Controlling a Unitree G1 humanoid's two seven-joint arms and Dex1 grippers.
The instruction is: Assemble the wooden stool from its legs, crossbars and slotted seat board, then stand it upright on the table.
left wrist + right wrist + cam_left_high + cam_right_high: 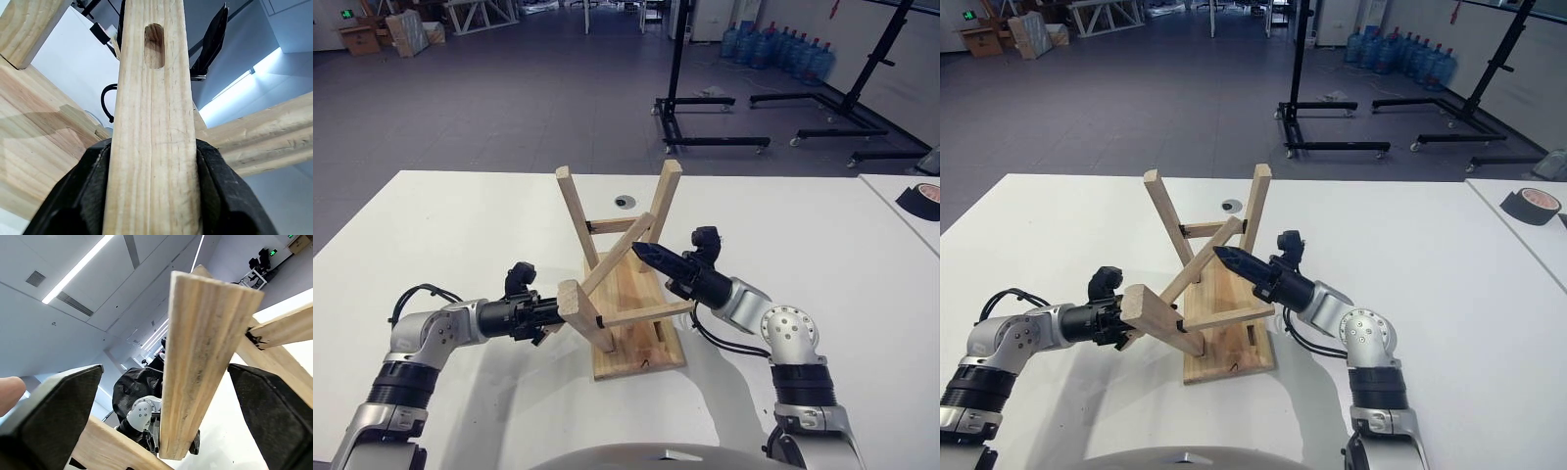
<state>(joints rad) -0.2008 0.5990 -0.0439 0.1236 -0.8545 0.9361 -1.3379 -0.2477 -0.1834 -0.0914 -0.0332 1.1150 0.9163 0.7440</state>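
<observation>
The partly built wooden stool lies on its slotted seat board (pixel 642 358) in the middle of the white table (pixel 450 225). Two far legs (pixel 576 211) splay upward in a V, joined by a crossbar (pixel 613 225). My left gripper (pixel 546 315) is shut on a slanted leg (pixel 154 122), near its lower end (pixel 571 299); this leg has an oval slot. The slanted leg (pixel 617 259) rises toward my right gripper (pixel 642 253), which stands open with that leg's end (pixel 205 347) between its fingers (pixel 54 416), untouched. A near crossbar (pixel 648 313) runs across under it.
A round cable hole (pixel 625 202) sits in the table behind the stool. A black tape roll (pixel 920 199) lies on the neighbouring table at the right. Black wheeled frames (pixel 710 108) stand on the floor beyond. Bare tabletop lies to both sides.
</observation>
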